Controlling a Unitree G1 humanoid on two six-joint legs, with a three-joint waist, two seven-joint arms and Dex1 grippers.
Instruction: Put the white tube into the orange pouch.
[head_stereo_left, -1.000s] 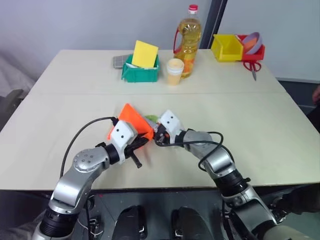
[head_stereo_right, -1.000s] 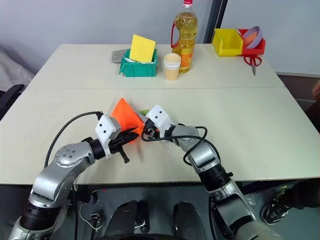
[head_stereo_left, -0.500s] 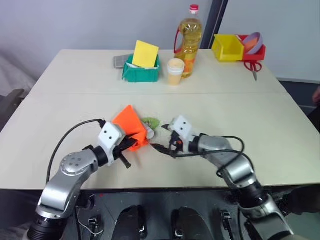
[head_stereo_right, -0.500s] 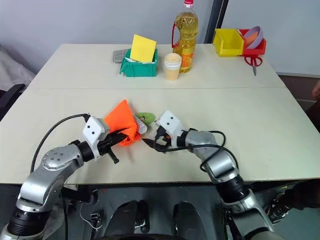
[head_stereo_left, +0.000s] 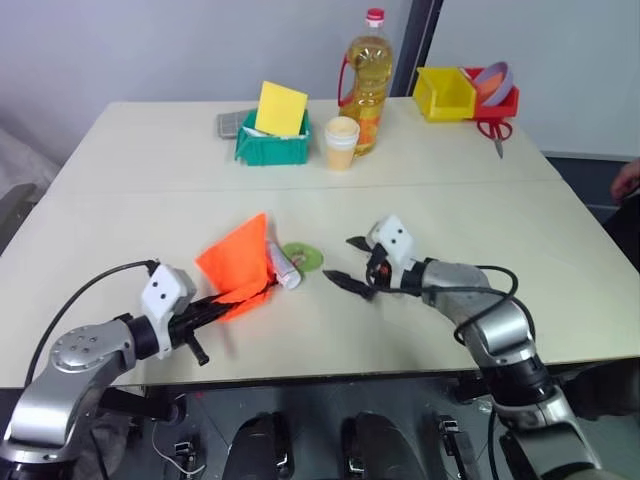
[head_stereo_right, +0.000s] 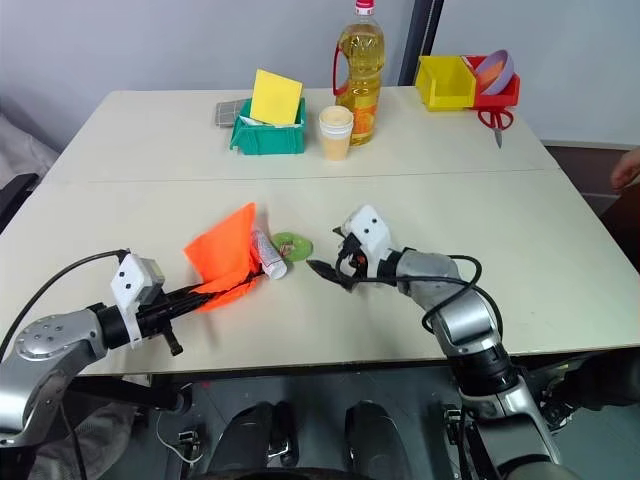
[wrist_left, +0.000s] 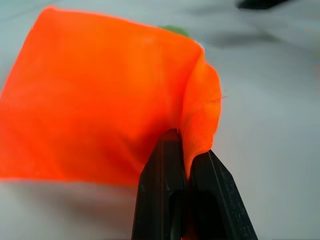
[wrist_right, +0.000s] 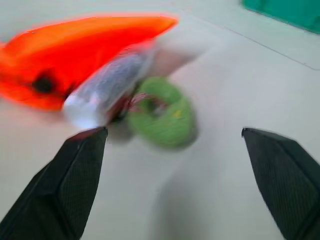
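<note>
Now the left claw (head_stereo_left: 232, 297) is clamped shut on a fold of the orange pouch (head_stereo_left: 237, 264), pinching the fabric between its two black fingers (wrist_left: 165, 200); the pouch stands up from the table (head_stereo_left: 150, 215) like a small tent, its peak pointing toward twelve o'clock. The white tube (head_stereo_left: 280, 265) lies on the table along the pouch's right edge, with nearly its whole length in view. Just beside the tube at three o'clock lies the green disc (head_stereo_left: 302, 257), flat on the table and touching or nearly touching the tube.

The right claw (head_stereo_left: 352, 262) is spread wide and holds nothing. It sits at three o'clock from the disc, a little apart, its fingertips aimed back at the pouch. From the right wrist, the tube (wrist_right: 107, 82) and the disc (wrist_right: 165, 111) show between the two parted fingers (wrist_right: 67, 190), neither touched.

Farther off, toward twelve o'clock on the table, stand a green bin (head_stereo_left: 270, 146) with a yellow card (head_stereo_left: 281, 108) upright in it, a cream paper cup (head_stereo_left: 341, 143) and a yellow oil bottle (head_stereo_left: 364, 78) just behind the cup. At one o'clock, near the far corner, are a yellow bin (head_stereo_left: 445, 92), a red bin (head_stereo_left: 498, 97) and red-handled scissors (head_stereo_left: 493, 132).
</note>
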